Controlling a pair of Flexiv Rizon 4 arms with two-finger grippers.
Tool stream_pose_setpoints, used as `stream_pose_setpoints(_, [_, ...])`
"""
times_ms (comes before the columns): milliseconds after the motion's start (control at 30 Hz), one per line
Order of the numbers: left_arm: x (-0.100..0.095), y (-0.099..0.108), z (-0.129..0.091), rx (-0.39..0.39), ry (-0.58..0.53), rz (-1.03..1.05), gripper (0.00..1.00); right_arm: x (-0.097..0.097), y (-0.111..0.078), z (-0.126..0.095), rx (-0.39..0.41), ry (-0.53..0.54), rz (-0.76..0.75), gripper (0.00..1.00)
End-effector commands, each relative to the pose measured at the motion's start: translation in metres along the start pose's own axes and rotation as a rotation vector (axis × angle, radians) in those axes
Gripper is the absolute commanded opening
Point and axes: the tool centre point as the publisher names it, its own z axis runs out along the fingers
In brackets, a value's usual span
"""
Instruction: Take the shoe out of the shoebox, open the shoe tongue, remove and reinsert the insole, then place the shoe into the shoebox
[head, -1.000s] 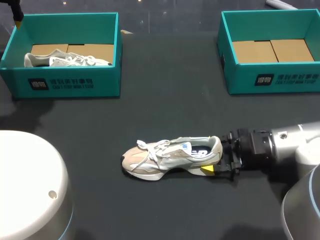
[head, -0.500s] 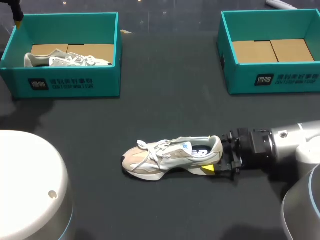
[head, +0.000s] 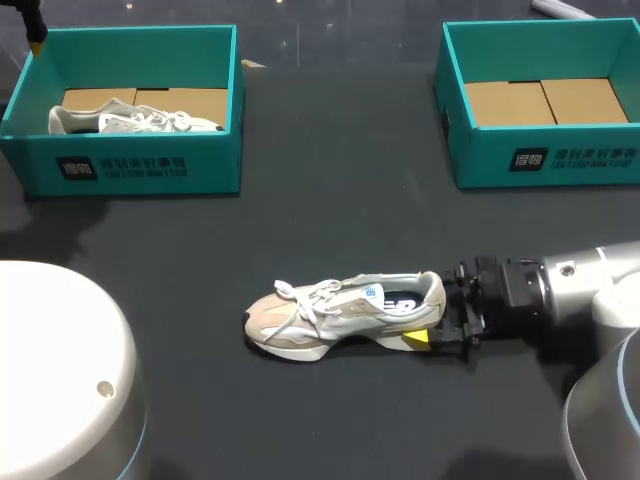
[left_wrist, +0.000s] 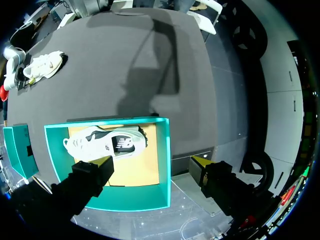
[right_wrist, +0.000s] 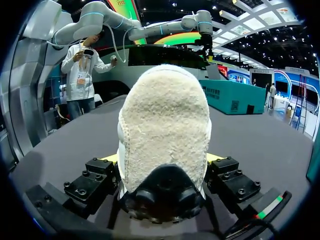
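A beige and white shoe (head: 340, 315) lies on its sole in the middle of the dark table, toe to the left. My right gripper (head: 430, 322) comes in low from the right and is shut on its heel. In the right wrist view the fuzzy heel (right_wrist: 165, 130) fills the gap, with a finger (right_wrist: 100, 175) pressed to each side. My left gripper (left_wrist: 152, 165) hangs open and empty high over the left teal shoebox (left_wrist: 162, 165), where a second white shoe (left_wrist: 107, 145) lies. The head view shows only its yellow tip (head: 36, 30) at the far left corner.
The left shoebox (head: 130, 170) stands at the back left with its shoe (head: 130, 118). A second teal shoebox (head: 545, 165) at the back right shows only its cardboard floor. My left arm's white base (head: 50, 380) fills the near left corner.
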Motion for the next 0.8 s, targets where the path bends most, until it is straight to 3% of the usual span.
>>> stream_pose_setpoints(33, [-0.01, -0.012, -0.008, -0.023, -0.011, -0.06, 1.0, 0.001, 0.0, -0.001, 0.004, 0.0, 0.0, 0.0])
stream_pose_setpoints(200, [-0.04, -0.037, -0.016, 0.087, -0.023, -0.338, 1.0, 0.001, 0.0, -0.001, 0.004, 0.0, 0.0, 0.0])
stream_pose_setpoints(300, [-0.061, -0.053, -0.017, 0.091, 0.061, -0.531, 1.0, 0.001, 0.0, -0.001, 0.004, 0.0, 0.0, 0.0])
stream_pose_setpoints(333, [-0.067, -0.057, -0.018, 0.128, 0.044, -0.587, 1.0, 0.001, 0.0, -0.001, 0.004, 0.0, 0.0, 0.0])
stream_pose_setpoints(433, [-0.085, -0.076, -0.02, 0.139, -0.034, -0.73, 1.0, 0.001, 0.0, -0.001, 0.004, 0.0, 0.0, 0.0])
stream_pose_setpoints(600, [-0.117, -0.098, -0.025, 0.156, -0.078, -0.826, 1.0, 0.001, 0.0, -0.001, 0.004, 0.0, 0.0, 0.0])
stream_pose_setpoints(733, [-0.132, -0.106, -0.028, 0.197, -0.13, -0.95, 1.0, 0.001, 0.0, -0.001, 0.004, 0.0, 0.0, 0.0])
stream_pose_setpoints(800, [-0.141, -0.109, -0.03, 0.208, -0.138, -0.919, 1.0, 0.001, 0.0, -0.001, 0.004, 0.0, 0.0, 0.0])
